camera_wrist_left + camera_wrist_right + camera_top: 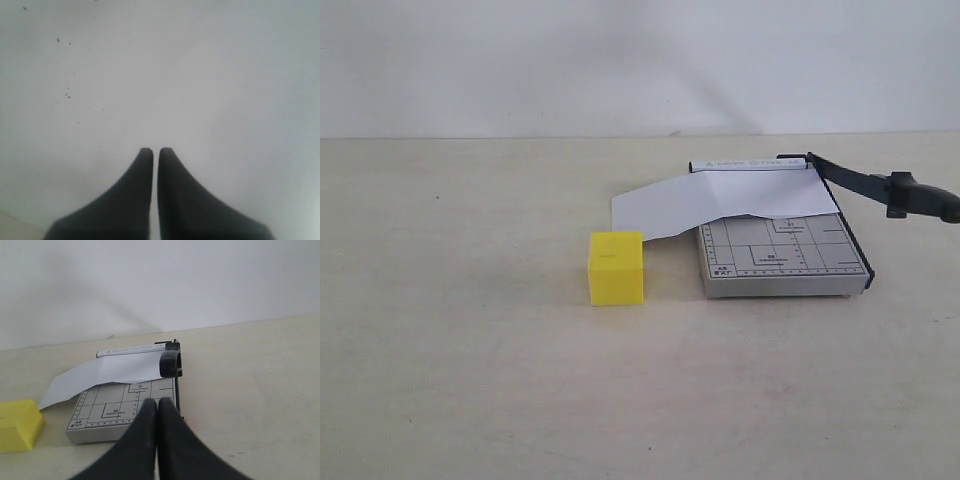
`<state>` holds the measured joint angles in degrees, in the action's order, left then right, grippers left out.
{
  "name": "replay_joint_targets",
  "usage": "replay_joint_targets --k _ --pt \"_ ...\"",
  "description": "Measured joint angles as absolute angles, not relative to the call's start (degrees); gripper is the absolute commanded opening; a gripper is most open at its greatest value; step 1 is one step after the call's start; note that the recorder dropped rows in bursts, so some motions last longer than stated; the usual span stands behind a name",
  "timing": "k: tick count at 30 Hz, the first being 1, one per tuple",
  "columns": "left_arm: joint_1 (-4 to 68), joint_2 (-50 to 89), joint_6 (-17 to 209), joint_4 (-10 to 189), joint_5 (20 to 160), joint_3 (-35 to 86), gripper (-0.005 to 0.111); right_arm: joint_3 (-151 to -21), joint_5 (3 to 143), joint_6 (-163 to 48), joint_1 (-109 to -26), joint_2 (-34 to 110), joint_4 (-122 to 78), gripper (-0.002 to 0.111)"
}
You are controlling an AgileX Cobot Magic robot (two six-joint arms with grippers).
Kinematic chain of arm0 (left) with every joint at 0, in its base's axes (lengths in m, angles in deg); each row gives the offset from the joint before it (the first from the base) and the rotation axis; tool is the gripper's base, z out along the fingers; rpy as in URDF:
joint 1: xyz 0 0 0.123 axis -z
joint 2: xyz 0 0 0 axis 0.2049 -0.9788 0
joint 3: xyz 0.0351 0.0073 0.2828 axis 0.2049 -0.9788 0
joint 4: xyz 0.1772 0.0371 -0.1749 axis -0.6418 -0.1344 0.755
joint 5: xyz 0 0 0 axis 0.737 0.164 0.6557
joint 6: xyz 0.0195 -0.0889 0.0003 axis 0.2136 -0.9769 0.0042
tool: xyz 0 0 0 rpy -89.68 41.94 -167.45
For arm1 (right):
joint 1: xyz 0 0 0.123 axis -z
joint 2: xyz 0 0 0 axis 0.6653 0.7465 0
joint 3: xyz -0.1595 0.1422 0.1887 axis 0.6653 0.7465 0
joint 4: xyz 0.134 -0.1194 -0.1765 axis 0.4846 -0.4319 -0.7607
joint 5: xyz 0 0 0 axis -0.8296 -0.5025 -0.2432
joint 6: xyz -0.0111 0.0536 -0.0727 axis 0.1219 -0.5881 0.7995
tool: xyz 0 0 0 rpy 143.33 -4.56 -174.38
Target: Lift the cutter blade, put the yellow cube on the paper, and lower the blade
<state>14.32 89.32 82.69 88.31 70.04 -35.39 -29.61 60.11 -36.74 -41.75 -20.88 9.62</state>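
The yellow cube (pixel 616 267) stands on the table just left of the grey gridded trimmer base (pixel 785 262), off the paper. The white paper (pixel 720 200) lies across the back of the base and overhangs its left side. The cutter blade (pixel 875 185) stands raised from its hinge at the base's back right corner, with its handle end out to the right. My right gripper (pixel 157 401) is shut and empty in front of the base (pixel 115 407); beyond it are the blade handle (pixel 169 363), the paper (pixel 107 372) and the cube (pixel 17 425). My left gripper (pixel 155 150) is shut, facing a blank white surface.
The pale table (pixel 470 380) stretches wide to the left and front of the cube. A white wall (pixel 620 60) stands behind the table. Neither arm shows in the exterior view.
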Motion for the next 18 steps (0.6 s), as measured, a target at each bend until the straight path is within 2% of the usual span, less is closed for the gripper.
replay_joint_targets --k 5,7,8,11,13,18 --pt "14.3 89.3 73.5 81.4 69.5 -35.2 0.004 -29.6 60.1 -36.7 -41.8 -20.9 11.4 0.0" --pt "14.3 89.3 64.5 64.3 71.1 -33.7 0.004 -29.6 60.1 -36.7 -41.8 -20.9 11.5 0.0" --pt "14.3 88.9 50.8 46.3 71.9 -31.2 0.004 -29.6 60.1 -36.7 -41.8 -20.9 11.6 0.0" --pt "14.3 83.9 30.4 23.2 72.2 -28.2 0.004 -29.6 60.1 -36.7 -41.8 -20.9 11.6 0.0" --pt "14.3 74.8 21.5 12.1 71.5 -25.3 0.004 -29.6 60.3 -36.7 -41.8 -20.9 11.6 0.0" --pt "14.3 46.7 23.8 8.2 60.8 -11.0 0.004 -29.6 60.3 -36.7 -41.8 -20.9 11.6 0.0"
